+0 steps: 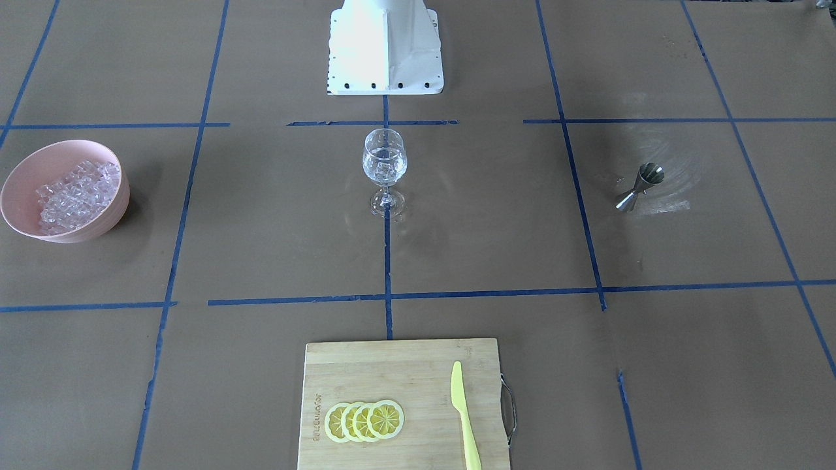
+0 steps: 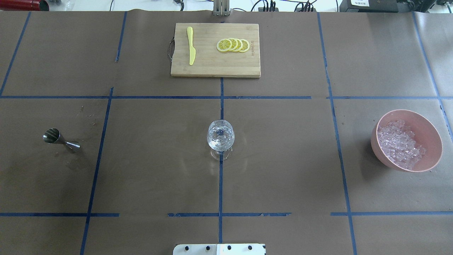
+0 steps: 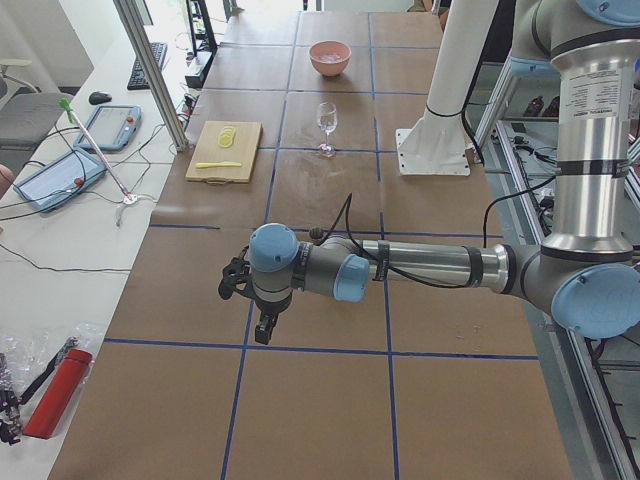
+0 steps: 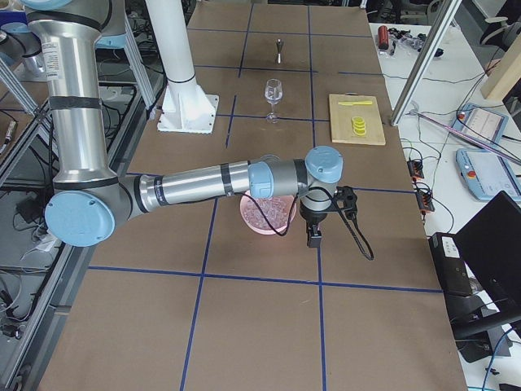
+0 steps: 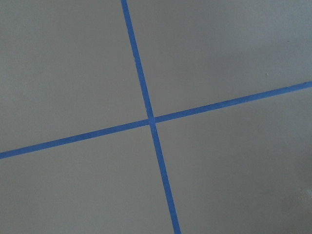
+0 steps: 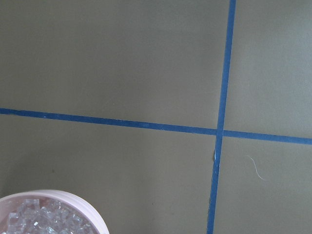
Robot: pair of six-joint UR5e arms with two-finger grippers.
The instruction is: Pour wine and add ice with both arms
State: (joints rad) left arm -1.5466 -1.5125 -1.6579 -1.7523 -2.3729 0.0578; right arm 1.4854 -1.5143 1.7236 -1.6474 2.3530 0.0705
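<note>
A clear wine glass [image 1: 385,166] stands upright at the table's centre; it also shows in the overhead view [image 2: 220,136]. The ice [image 1: 75,192] fills a pink bowl [image 2: 433,141] on my right side. A steel jigger [image 2: 61,139] stands on my left side. My left gripper [image 3: 262,330] points down over bare table beyond the jigger. My right gripper [image 4: 313,238] points down just past the bowl [image 4: 267,213]. Both grippers show only in the side views, so I cannot tell whether they are open or shut. The bowl's rim [image 6: 92,214] shows in the right wrist view.
A bamboo cutting board [image 2: 212,67] lies at the far middle with lemon slices [image 2: 233,45] and a yellow knife [image 2: 191,46]. The white pedestal [image 1: 385,52] stands at the near middle. Blue tape lines [image 5: 151,119] cross the brown table cover.
</note>
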